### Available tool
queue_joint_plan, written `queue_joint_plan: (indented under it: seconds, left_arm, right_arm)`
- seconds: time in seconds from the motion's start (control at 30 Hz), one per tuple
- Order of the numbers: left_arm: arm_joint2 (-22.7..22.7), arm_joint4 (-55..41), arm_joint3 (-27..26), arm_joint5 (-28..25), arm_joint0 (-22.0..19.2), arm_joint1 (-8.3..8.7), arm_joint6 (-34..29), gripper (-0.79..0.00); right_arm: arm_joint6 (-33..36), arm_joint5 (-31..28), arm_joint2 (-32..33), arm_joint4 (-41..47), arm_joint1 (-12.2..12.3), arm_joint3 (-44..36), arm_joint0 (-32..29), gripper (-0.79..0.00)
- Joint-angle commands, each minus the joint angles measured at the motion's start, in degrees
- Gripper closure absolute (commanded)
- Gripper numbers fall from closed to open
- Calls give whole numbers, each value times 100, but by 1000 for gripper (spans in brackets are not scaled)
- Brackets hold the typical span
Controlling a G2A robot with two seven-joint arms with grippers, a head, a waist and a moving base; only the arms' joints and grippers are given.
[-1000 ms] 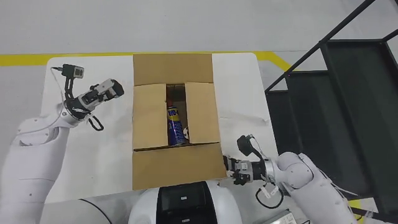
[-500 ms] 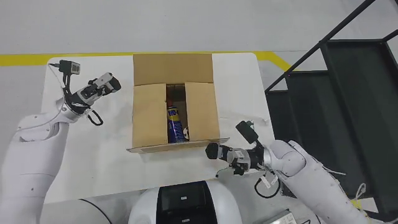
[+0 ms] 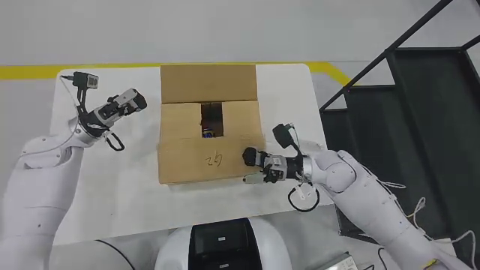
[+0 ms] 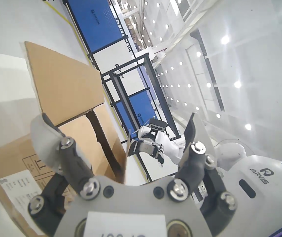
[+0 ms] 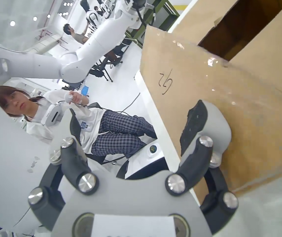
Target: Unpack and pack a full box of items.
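Observation:
A cardboard box (image 3: 180, 131) stands mid-table with its side flaps folded in. The near flap (image 3: 206, 161), marked with a handwritten number, lies over the opening and leaves a small gap. A blue spray can (image 3: 211, 130) shows through that gap. My right gripper (image 3: 251, 156) is open at the near flap's right end. In the right wrist view one fingertip (image 5: 195, 119) rests on the near flap (image 5: 229, 94), and the flap's edge runs between the fingers. My left gripper (image 3: 132, 100) hangs open and empty, left of the box and clear of it. The far flap (image 3: 208, 82) lies folded outward.
The white table (image 3: 112, 187) has bare room left of the box and a narrower strip to its right. A dark metal stair frame (image 3: 405, 105) stands beyond the table's right edge. A seated person (image 5: 57, 114) holding controllers shows in the right wrist view.
The near flap, which lay flat toward me, has swung up and over the opening. My right gripper rose from the table's front right to the flap. My left gripper shifted slightly.

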Motion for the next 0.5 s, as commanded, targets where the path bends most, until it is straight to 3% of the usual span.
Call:
queue_joint_plan:
  seconds: [0.0,0.2,0.47]
  left_arm:
    - [-94,519,-71,154,58,26,500,-785]
    - [-80,1103,151,20,-61,0,1224,-785]
    - [507,1805,1364,-80,-1011,-185,1698,-785]
  right_arm:
    - [-120,73,-91,-178,-34,5,49,-785]
    - [-304,160,-272,-531,-104,-54,176,-785]
    - [-407,106,-252,-663,-106,-236,144,-785]
